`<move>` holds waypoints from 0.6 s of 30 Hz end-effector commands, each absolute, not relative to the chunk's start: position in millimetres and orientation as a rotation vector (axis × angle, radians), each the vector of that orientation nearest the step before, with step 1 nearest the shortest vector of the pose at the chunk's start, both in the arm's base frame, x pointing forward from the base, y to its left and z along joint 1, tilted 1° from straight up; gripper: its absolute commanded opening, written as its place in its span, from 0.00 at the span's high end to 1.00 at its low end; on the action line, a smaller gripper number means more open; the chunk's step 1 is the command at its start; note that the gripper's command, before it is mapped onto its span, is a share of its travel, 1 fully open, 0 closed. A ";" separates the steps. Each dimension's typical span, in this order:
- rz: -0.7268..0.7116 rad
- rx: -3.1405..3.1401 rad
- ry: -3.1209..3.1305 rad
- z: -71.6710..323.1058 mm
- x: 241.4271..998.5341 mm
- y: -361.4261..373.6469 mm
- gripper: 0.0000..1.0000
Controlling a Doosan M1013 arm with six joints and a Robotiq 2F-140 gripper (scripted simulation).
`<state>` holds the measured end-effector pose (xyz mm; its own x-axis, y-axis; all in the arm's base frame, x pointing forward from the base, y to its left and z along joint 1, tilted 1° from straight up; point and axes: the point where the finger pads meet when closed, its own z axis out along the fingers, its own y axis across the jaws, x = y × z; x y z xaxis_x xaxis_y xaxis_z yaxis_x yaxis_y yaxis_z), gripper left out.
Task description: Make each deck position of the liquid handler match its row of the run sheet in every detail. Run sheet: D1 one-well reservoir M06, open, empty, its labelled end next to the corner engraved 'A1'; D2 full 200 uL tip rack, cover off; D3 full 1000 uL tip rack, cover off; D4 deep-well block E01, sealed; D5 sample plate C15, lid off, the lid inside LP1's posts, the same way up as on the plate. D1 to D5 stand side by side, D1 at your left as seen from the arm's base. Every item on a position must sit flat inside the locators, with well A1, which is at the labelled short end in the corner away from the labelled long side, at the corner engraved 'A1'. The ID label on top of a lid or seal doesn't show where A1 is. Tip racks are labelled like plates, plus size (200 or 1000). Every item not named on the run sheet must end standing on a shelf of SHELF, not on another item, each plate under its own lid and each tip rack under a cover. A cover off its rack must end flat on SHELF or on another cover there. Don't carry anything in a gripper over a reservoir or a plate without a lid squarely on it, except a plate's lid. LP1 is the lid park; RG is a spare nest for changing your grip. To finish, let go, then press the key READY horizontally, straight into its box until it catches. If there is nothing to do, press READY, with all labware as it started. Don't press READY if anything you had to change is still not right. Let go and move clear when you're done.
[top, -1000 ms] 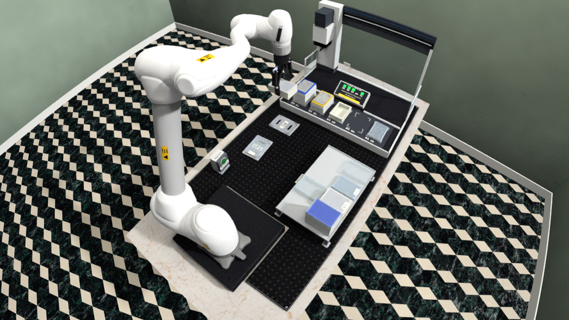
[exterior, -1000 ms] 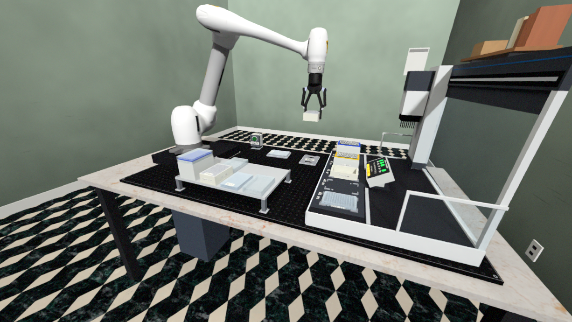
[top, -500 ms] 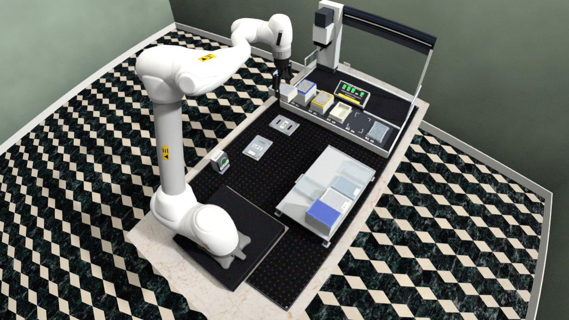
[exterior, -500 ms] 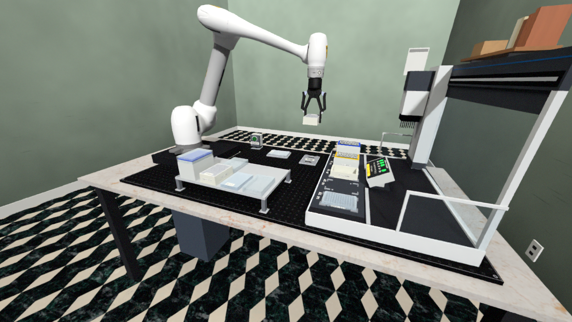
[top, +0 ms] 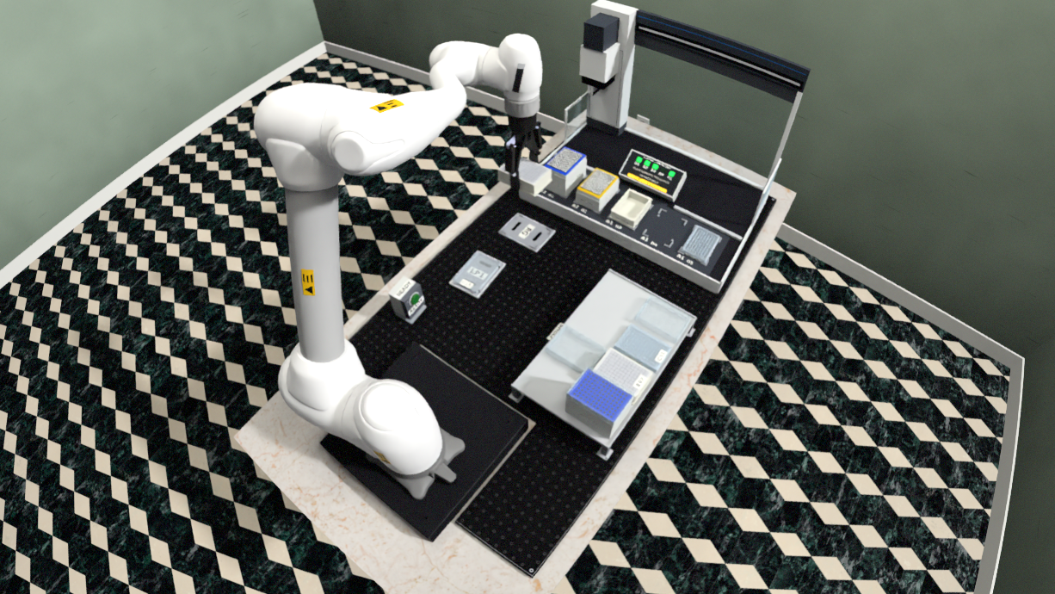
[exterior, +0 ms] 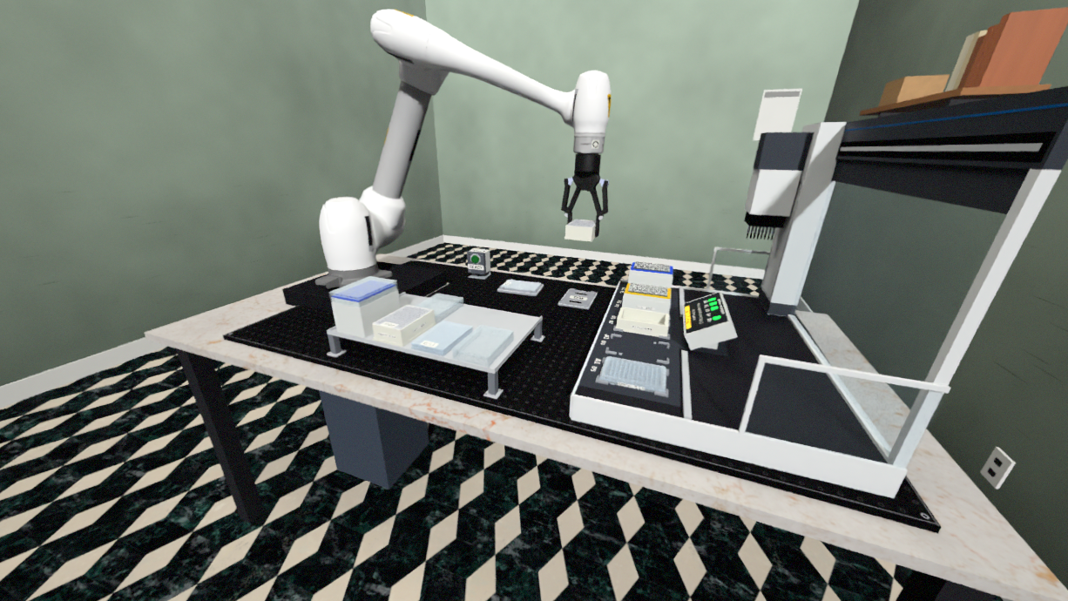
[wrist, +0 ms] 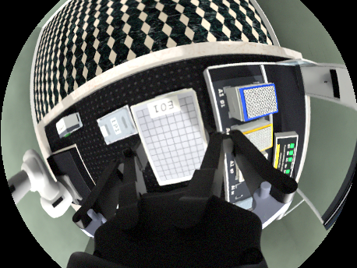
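Observation:
My gripper (top: 520, 160) (exterior: 584, 214) (wrist: 174, 135) is shut on the sealed deep-well block E01 (top: 534, 176) (exterior: 580, 231) (wrist: 167, 129). It holds the block high above the table, just off the left end of the liquid handler's deck (top: 727, 274) (exterior: 635, 431). On the deck, from the left, stand a blue-rimmed tip rack (top: 566, 163) (exterior: 651, 270) (wrist: 257, 101), a yellow-rimmed tip rack (top: 597, 186) (wrist: 257, 137), a white open reservoir (top: 629, 207) (exterior: 642, 320), an empty position (top: 668, 225) (exterior: 635, 347) and a clear plate (top: 700, 243) (exterior: 633, 373).
LP1 (top: 478, 274) (exterior: 520, 286), the RG nest (top: 526, 232) (exterior: 578, 298) and the READY key (top: 411, 300) (exterior: 476, 261) stand on the black board. SHELF (top: 590, 310) (exterior: 515, 322) carries a blue-covered rack (top: 599, 394) (exterior: 363, 304) and several plates. The handler's gantry (top: 613, 66) rises behind the deck.

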<state>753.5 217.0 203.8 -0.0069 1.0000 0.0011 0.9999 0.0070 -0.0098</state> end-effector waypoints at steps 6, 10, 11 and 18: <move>0.007 -2.208 -2.224 192.2 753.6 217.2 0.90; 0.007 -2.208 -2.224 185.5 753.5 217.2 0.90; 0.007 -2.208 -2.224 183.9 753.5 217.2 0.90; 0.007 -2.208 -2.224 175.5 753.4 217.2 0.90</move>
